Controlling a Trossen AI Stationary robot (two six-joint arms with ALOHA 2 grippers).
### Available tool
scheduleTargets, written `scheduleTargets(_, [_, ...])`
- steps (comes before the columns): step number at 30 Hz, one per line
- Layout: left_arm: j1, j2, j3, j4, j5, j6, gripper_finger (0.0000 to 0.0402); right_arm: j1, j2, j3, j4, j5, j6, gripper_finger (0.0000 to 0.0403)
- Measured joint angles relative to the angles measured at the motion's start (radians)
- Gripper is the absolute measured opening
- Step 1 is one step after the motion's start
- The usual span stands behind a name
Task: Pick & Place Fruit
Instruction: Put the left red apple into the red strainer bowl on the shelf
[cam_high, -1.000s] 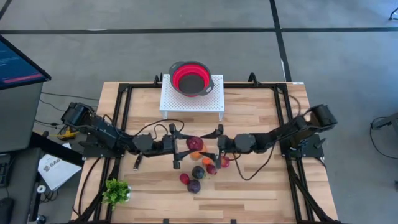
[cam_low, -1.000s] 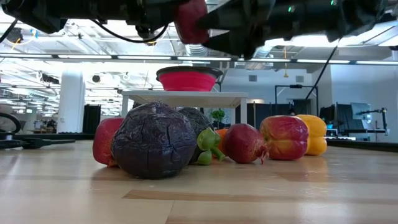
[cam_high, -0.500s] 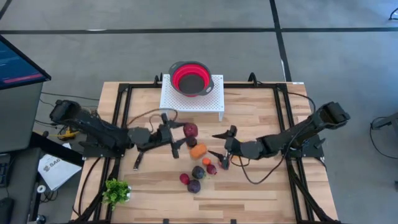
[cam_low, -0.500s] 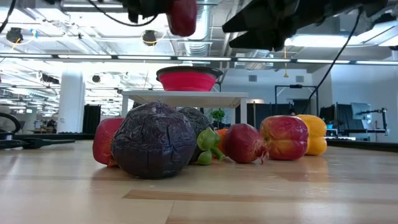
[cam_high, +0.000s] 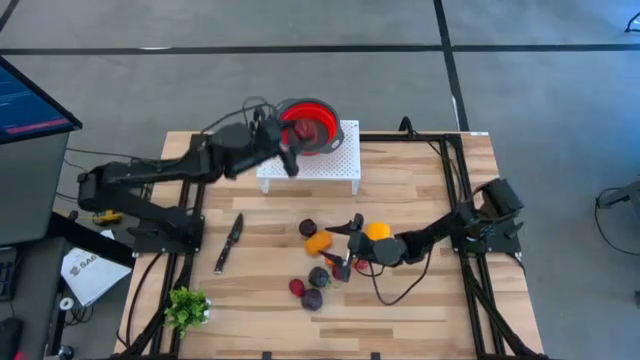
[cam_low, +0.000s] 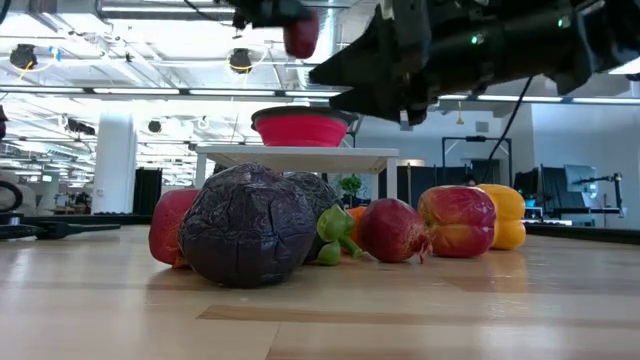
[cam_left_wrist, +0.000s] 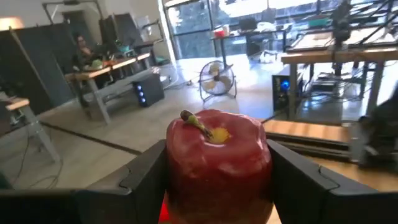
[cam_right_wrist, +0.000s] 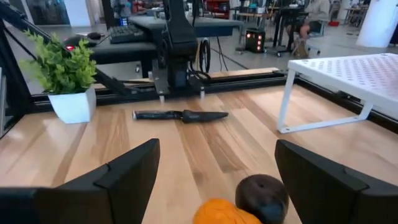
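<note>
High view: looking straight down from well above, taking in whole table and both arms; low view: sitting at tabletop height, facing level across table, fruit pile very near lens, red bowl on white stand behind; left wrist view: looking past own fingers at red apple, close; right wrist view: facing knife and plant; bowl and stand showing in high and low views.

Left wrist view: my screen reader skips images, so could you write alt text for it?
The left gripper holds a red apple-like fruit between its two dark fingers, stem end facing the camera. Behind it lies a workshop room with a floor fan and desks.
</note>
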Motion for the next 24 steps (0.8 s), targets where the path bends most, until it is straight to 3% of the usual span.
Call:
scheduleTargets(3, [0.115,0.042,0.002,0.009,0.071,-0.023,0.0225,-0.003,0.035,0.002,0.07,-0.006,0.0,0.0312])
scheduleTargets(9, [0.264,0.162,0.002,0.051,0.117,-0.056,0.0228,-0.006,0.05,0.013,0.095,-0.046,-0.019,0.0312])
scheduleTargets(24, [0.317,0.35,0.002,0.132,0.091,-0.08,0.0247,-0.006,0.05,0.013,0.095,-0.05,-0.024,0.0312])
